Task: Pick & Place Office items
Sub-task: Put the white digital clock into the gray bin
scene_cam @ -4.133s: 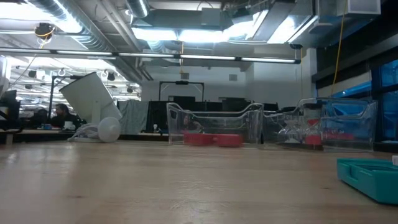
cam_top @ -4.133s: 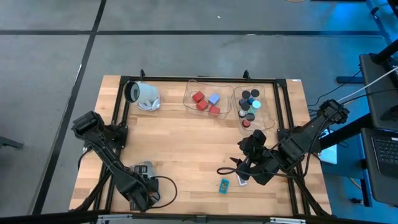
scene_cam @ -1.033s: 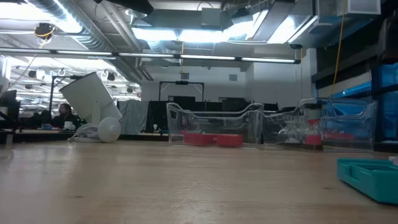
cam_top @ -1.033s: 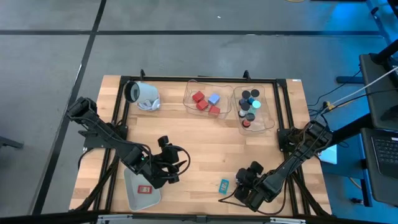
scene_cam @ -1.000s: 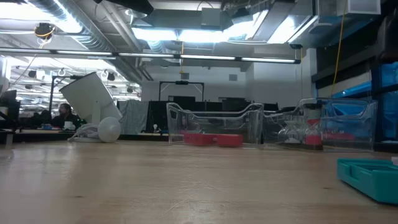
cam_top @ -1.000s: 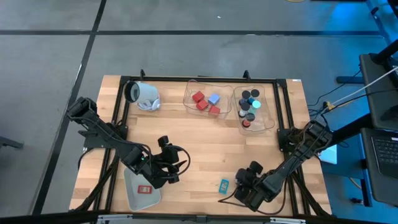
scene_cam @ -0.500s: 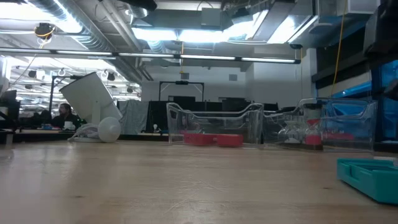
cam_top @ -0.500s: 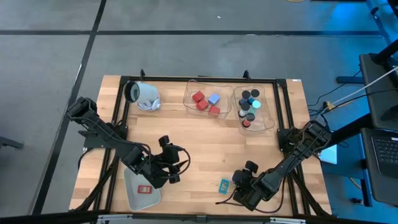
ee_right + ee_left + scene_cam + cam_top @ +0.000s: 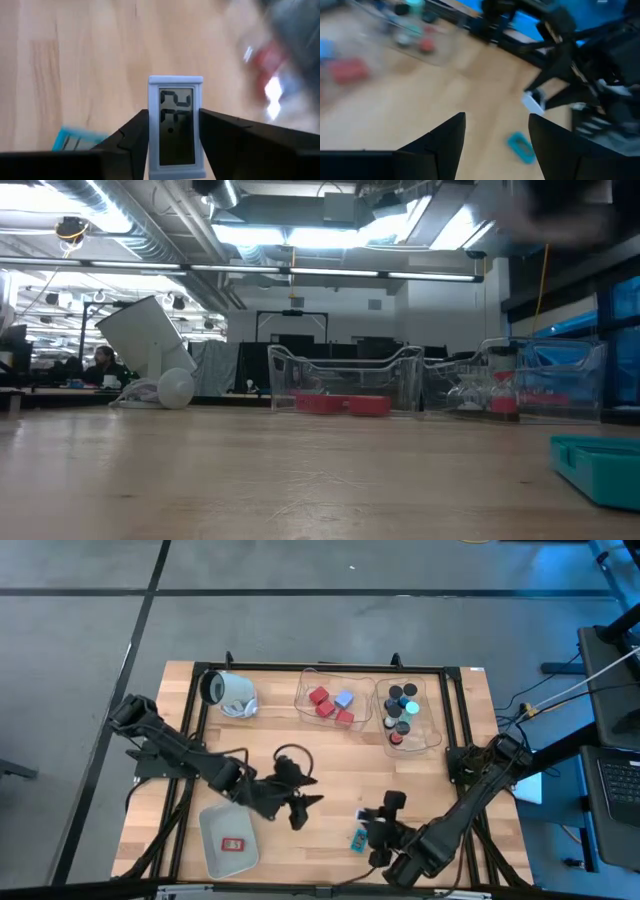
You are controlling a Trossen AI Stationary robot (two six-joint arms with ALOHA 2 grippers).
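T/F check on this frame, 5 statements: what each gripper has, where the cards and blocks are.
1. The right gripper is shut on a white card with a digit display. True.
2. The left gripper holds the teal card. False: it is open and empty; the teal card lies on the table.
3. A red card lies in the grey-white bin. True.
4. The red blocks sit loose on the table. False: the red blocks are in a clear bin.
5. The large white cylinder stands upright. False: the large white cylinder lies on its side.
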